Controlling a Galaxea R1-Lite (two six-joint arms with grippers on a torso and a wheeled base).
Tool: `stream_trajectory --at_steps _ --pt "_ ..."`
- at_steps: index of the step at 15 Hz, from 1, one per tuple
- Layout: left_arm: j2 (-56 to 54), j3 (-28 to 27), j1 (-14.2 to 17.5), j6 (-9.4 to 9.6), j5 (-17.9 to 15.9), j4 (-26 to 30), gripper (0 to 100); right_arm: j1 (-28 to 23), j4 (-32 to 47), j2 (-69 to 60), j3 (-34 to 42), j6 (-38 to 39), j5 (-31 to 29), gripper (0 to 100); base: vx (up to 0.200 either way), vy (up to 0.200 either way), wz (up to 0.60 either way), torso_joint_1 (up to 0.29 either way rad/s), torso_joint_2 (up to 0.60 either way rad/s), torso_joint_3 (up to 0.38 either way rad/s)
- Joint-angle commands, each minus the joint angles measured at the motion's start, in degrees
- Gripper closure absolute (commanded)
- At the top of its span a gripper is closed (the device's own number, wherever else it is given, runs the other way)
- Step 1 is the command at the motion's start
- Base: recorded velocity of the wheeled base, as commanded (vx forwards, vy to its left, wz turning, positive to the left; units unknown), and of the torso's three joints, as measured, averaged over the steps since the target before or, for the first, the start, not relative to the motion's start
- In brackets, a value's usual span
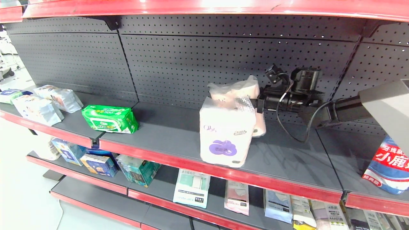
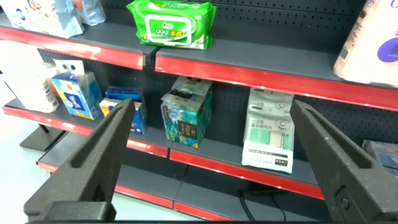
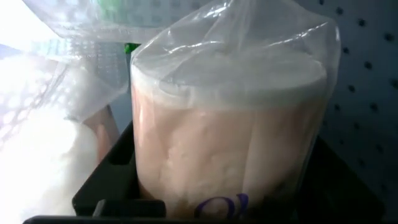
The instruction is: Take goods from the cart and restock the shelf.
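1. We see the right gripper (image 1: 259, 105) pinching a pink tissue pack (image 1: 238, 91) at the shelf (image 1: 166, 131), just behind a white pack (image 1: 225, 134).
2. Our left gripper (image 2: 211, 112) hangs with fingers (image 2: 99, 155) spread.

White characters mark the red-blue bag (image 1: 388, 163), seemingly digits the green pack (image 1: 110, 118).

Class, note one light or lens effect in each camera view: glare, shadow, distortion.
Head view: glare on the top red shelf edge, straight shelves bow; left wrist view: left gripper dark against lit shelves; right wrist view: wrap beside the pink tissue pack glares white.
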Motion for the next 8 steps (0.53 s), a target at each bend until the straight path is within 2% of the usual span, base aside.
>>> stream_trajectory --at_steps 1,5,8 --pt "-0.03 0.0 0.05 -0.04 0.02 -0.04 0 0.34 -1.24 2.39 -0.28 -0.3 -0.24 100 0.0 0.0 0.0 0.0 0.0 0.0" --pt "-0.03 0.0 0.05 -0.04 0.02 -0.04 0 -3.26 -1.15 1.33 5.17 -2.5 0.29 100 0.0 0.0 0.0 0.0 0.0 0.0" --pt "-0.03 0.0 0.05 -0.04 0.02 -0.04 0 -5.99 -1.06 -0.95 9.66 -4.61 3.01 100 0.0 0.0 0.0 0.0 0.0 0.0"
